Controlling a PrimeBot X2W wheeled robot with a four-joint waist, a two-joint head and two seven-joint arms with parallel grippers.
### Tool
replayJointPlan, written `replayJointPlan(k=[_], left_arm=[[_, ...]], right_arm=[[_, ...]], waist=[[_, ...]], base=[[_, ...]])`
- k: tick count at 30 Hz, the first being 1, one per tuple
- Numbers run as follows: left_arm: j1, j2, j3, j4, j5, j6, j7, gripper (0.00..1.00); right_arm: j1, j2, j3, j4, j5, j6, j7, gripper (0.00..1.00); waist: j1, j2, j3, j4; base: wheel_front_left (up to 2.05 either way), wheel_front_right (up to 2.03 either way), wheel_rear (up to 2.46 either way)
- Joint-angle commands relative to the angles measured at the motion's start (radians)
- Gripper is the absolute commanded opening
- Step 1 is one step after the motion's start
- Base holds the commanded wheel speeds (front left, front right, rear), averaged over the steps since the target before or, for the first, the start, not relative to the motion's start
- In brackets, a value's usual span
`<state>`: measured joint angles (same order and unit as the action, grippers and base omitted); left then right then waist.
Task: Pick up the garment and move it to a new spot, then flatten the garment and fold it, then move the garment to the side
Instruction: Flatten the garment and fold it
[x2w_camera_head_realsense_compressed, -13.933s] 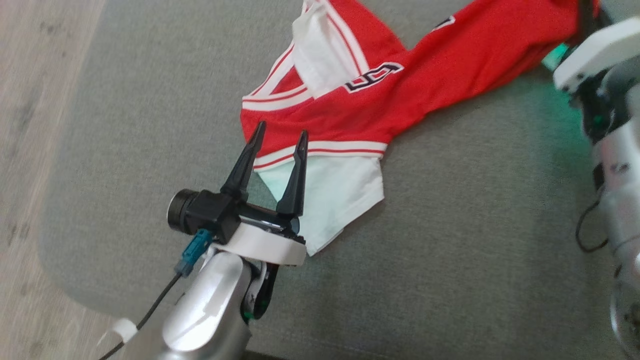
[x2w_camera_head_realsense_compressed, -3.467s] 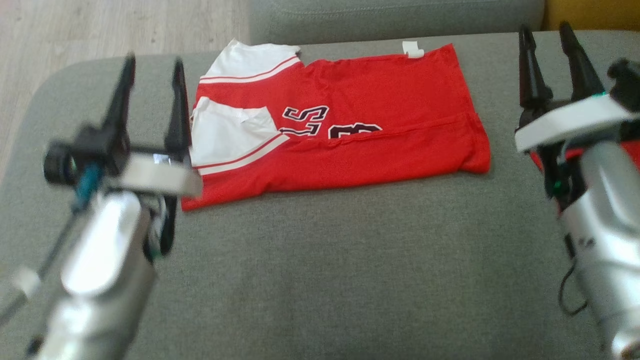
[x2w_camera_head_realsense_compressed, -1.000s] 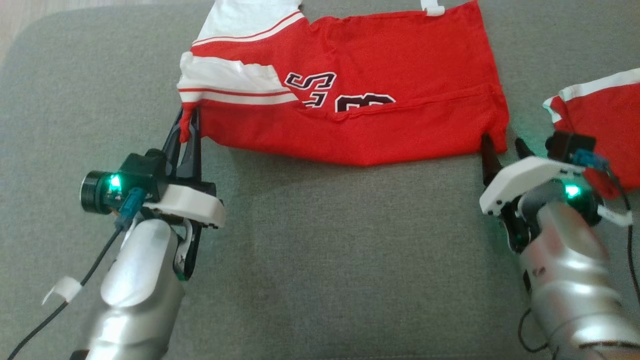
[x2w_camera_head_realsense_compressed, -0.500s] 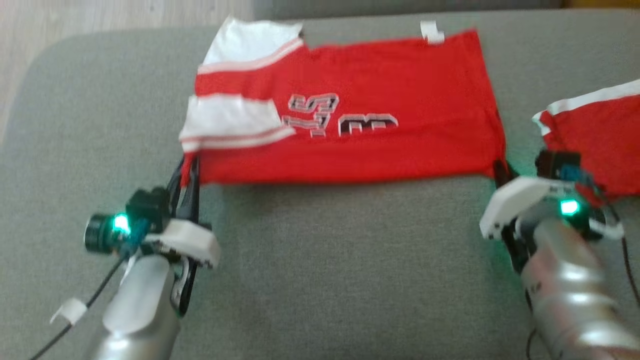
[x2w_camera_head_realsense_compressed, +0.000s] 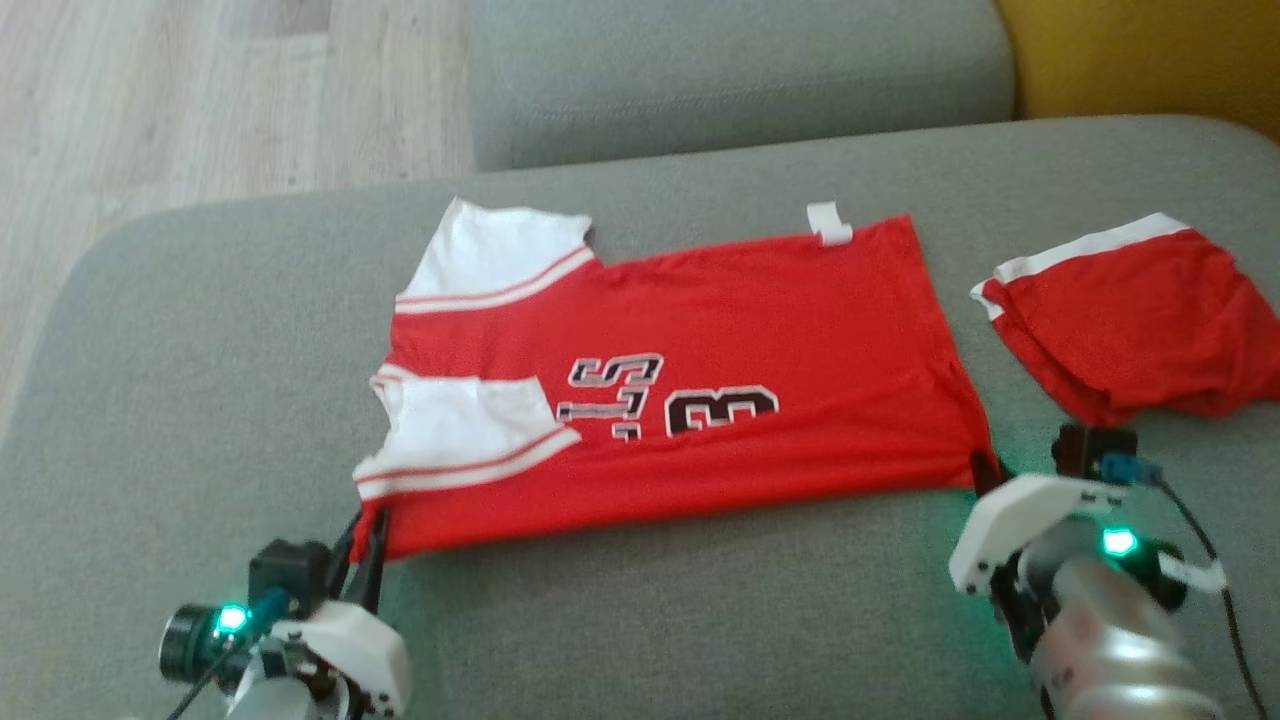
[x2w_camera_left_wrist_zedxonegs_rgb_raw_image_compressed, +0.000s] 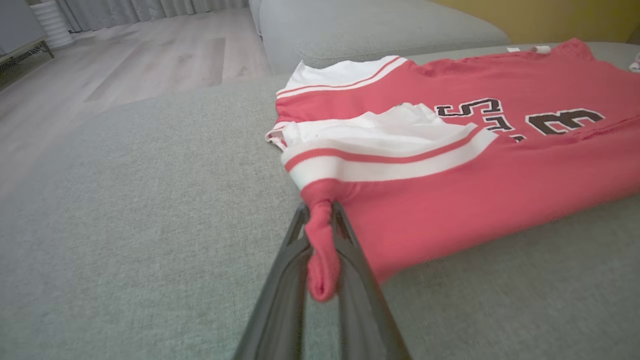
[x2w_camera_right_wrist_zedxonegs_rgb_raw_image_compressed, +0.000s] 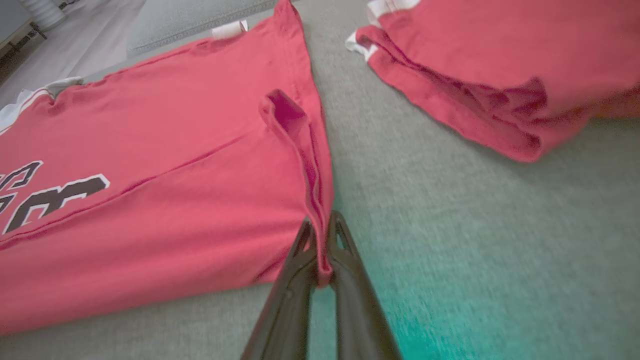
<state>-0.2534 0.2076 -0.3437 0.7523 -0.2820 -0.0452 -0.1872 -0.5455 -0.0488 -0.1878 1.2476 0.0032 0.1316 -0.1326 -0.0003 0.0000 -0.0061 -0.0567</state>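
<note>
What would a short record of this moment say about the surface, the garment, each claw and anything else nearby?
surface: grey sofa cushion
garment: red jersey with white sleeves, spread mostly flat, number facing up
left claw: shut on the jersey's near corner at the sleeve end
right claw: shut on the jersey's near corner at the hem end
other: second red garment, bunched, lying apart to the right
beyond: wood floor
</note>
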Motion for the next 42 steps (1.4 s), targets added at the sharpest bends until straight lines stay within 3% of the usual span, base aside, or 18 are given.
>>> replayJointPlan(k=[1, 7, 12, 13, 14, 15, 16, 17, 18, 23, 31, 36, 42], left_arm=[[-0.025, 0.040, 0.030, -0.033, -0.012, 0.000, 0.009, 0.00], [0.020, 0.051, 0.007, -0.081, -0.016, -0.006, 0.074, 0.00], [0.028, 0.048, 0.005, -0.105, -0.024, 0.005, 0.092, 0.00], [0.023, 0.046, 0.006, -0.108, -0.026, 0.008, 0.093, 0.00], [0.015, 0.043, 0.009, -0.112, -0.029, 0.013, 0.090, 0.00], [0.007, 0.039, 0.013, -0.117, -0.031, 0.020, 0.084, 0.26], [-0.003, 0.036, 0.019, -0.124, -0.033, 0.030, 0.074, 0.76], [-0.003, 0.036, 0.019, -0.124, -0.033, 0.030, 0.074, 0.76], [-0.012, 0.032, 0.024, -0.132, -0.034, 0.039, 0.062, 1.00], [-0.053, 0.011, 0.059, -0.207, -0.044, 0.071, -0.039, 1.00], [-0.031, -0.027, 0.140, -0.488, -0.004, 0.076, -0.074, 1.00], [0.019, -0.049, 0.157, -0.570, 0.045, 0.052, -0.074, 1.00], [-0.007, -0.049, 0.168, -0.569, 0.086, 0.017, -0.074, 1.00]], right_arm=[[-0.006, -0.001, 0.027, -0.022, 0.016, -0.001, 0.000, 0.00], [0.050, -0.001, 0.045, -0.054, 0.052, -0.001, 0.028, 0.00], [0.074, -0.001, 0.117, -0.098, 0.146, -0.001, 0.027, 0.00], [0.079, -0.001, 0.124, -0.115, 0.162, -0.001, 0.015, 0.12], [0.085, -0.001, 0.125, -0.134, 0.175, -0.001, 0.002, 1.00], [0.090, -0.001, 0.131, -0.152, 0.184, -0.001, -0.008, 1.00], [0.093, -0.001, 0.141, -0.175, 0.196, -0.001, -0.021, 1.00], [0.093, -0.001, 0.141, -0.175, 0.196, -0.001, -0.021, 1.00], [0.097, -0.001, 0.150, -0.203, 0.207, -0.001, -0.041, 1.00], [0.133, -0.001, 0.241, -0.413, 0.307, -0.001, -0.108, 1.00], [0.278, -0.001, 0.296, -0.828, 0.279, -0.001, -0.129, 1.00], [0.338, -0.001, 0.322, -0.919, 0.276, -0.001, -0.129, 1.00], [0.341, -0.001, 0.331, -0.962, 0.288, -0.001, -0.129, 1.00]], waist=[[0.0003, 0.0000, -0.015, -0.007], [0.0003, 0.0000, -0.019, -0.005], [0.0003, 0.0000, -0.006, -0.006], [0.0003, 0.0000, -0.003, -0.005], [0.0003, 0.0000, 0.000, -0.005], [0.0003, 0.0000, 0.004, -0.005], [0.0003, 0.0000, 0.009, -0.005], [0.0003, 0.0000, 0.009, -0.005], [0.0003, 0.0000, 0.012, -0.006], [0.0003, 0.0000, 0.025, -0.013], [0.0003, 0.0000, 0.052, -0.030], [0.0003, 0.0000, 0.073, -0.035], [0.0003, 0.0000, 0.124, -0.043]], base=[[0.00, 0.00, 0.00], [0.00, 0.00, 0.00], [0.00, 0.00, 0.00], [0.00, 0.00, 0.00], [0.00, 0.00, 0.00], [0.00, 0.00, 0.00], [0.00, 0.00, 0.00], [0.00, 0.00, 0.00], [0.00, 0.00, 0.00], [0.00, 0.00, 0.00], [0.00, 0.00, 0.00], [0.00, 0.00, 0.00], [0.00, 0.00, 0.00]])
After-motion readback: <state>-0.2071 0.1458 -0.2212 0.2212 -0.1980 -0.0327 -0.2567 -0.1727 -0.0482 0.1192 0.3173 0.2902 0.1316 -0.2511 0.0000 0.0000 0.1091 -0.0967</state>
